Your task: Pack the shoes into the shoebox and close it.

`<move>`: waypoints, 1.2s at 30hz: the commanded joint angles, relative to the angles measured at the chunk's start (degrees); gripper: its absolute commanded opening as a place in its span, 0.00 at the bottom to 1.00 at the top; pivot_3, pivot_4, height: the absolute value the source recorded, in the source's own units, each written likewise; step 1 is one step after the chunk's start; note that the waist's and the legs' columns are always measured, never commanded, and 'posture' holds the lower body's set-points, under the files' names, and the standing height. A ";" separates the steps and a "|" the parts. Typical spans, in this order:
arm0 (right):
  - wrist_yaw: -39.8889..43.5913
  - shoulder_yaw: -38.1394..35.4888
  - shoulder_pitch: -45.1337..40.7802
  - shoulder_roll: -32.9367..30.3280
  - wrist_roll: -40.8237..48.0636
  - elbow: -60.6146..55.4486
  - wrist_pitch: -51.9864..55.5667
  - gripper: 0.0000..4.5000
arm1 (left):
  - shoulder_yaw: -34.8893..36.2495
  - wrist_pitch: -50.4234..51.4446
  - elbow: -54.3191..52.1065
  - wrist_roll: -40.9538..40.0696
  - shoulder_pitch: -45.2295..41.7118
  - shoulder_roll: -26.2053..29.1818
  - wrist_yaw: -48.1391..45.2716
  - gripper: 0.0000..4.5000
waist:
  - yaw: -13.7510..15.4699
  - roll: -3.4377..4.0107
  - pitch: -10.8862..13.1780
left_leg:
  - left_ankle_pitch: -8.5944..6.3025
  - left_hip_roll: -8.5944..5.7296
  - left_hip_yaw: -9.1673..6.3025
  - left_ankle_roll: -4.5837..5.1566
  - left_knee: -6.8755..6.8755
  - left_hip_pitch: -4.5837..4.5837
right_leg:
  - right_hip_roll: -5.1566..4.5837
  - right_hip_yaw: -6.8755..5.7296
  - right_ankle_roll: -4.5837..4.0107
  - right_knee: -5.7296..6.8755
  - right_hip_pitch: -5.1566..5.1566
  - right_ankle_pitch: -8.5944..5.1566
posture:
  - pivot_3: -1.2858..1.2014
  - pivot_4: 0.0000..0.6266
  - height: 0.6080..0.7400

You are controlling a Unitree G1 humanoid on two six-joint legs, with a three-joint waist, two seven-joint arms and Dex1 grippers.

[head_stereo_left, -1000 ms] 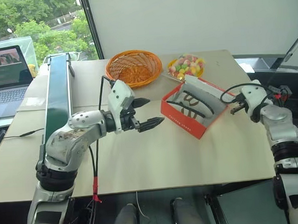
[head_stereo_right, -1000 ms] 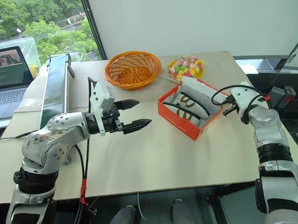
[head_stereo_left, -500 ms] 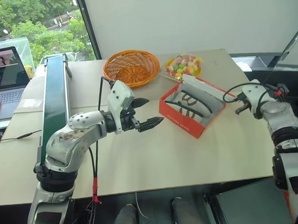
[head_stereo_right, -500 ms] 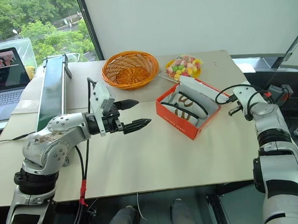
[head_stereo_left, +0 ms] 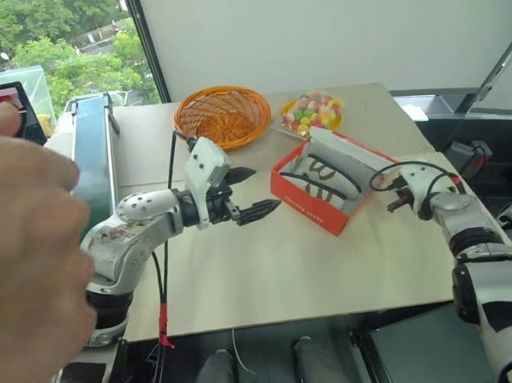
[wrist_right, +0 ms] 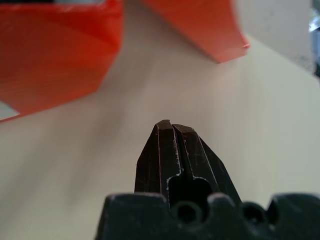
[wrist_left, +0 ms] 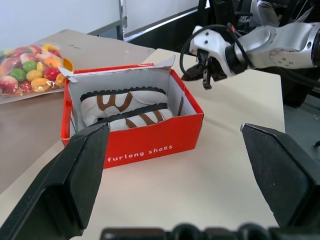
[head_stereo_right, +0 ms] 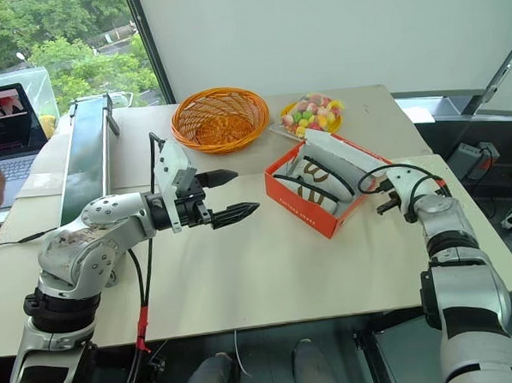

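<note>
On the desk [head_stereo_right: 269, 277], right of centre, the red shoebox [head_stereo_right: 320, 188] sits open with both shoes [wrist_left: 127, 107] already inside, on their sides, so only the hinged lid [head_stereo_right: 344, 150], leaning up at the far side, is left to shut. Just beside the box's right end the right tool [head_stereo_right: 382, 206] has its fingers pressed together, probably to push the lid over. Well apart, the left tool [head_stereo_right: 226, 196] hovers spread and empty. Compared with a second ago, the right tool is lower and closer to the box, and a person's hand [head_stereo_left: 27, 255] now looms at the left
</note>
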 commanded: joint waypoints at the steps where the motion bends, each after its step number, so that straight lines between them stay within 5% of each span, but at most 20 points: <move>1: 0.23 -3.28 -1.61 0.41 3.07 0.24 -2.96 0.02 | 1.43 -1.13 -2.04 0.02 -0.42 0.05 0.29 1.00 | -0.05 0.00 0.00 | 0.00 0.00 0.00 0.00 0.00 0.00 | 0.00 0.00 0.00 0.00 0.00 0.00 | 0.52 0.24 1.00; 36: 13.16 -11.95 -2.50 9.93 10.19 -0.25 -12.79 0.02 | 0.85 -2.32 -1.30 1.47 -1.36 -0.26 0.29 1.00 | -1.66 -0.02 0.01 | -0.02 0.01 0.06 0.02 0.00 0.07 | 0.02 0.09 0.03 0.04 0.00 0.02 | 0.52 0.24 1.00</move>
